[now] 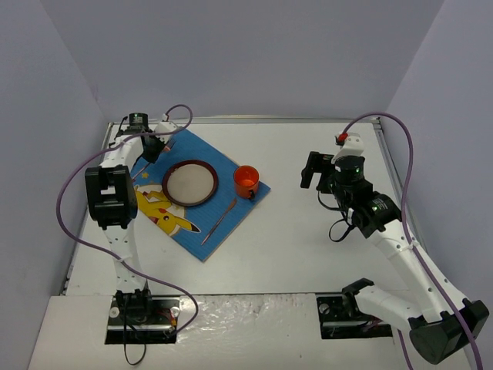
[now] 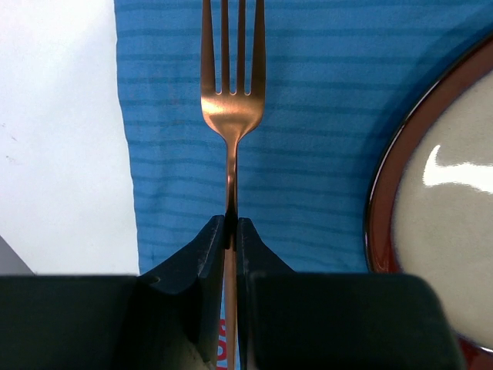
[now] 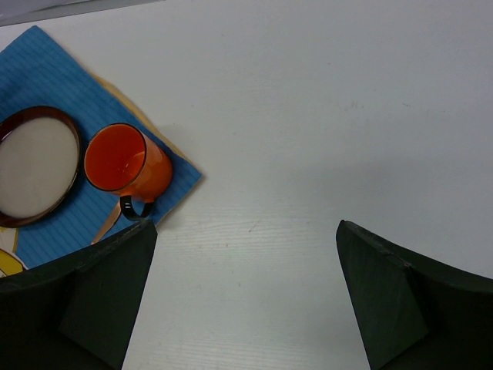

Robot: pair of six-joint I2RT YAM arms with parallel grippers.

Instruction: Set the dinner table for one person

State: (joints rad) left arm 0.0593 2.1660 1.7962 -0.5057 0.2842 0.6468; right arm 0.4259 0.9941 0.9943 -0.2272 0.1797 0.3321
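Over the placemat [image 2: 323,116], left gripper [image 2: 233,227] pinches a fork [image 2: 231,116]; right gripper [image 3: 245,231] hovers, jaws spread.

White arms [image 1: 123,248], black joints, black jaws, purple cables [image 1: 59,202].

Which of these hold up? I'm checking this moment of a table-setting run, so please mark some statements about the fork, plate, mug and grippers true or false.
1. The left gripper is shut on the fork. True.
2. The fork's tines are over bare tabletop. False: they are over the blue placemat, to the left of the plate.
3. The right gripper holds the orange mug. False: it is open and empty over the dinner table, and the mug stands apart from it on a corner of the placemat.
4. The plate sits on the placemat. True.
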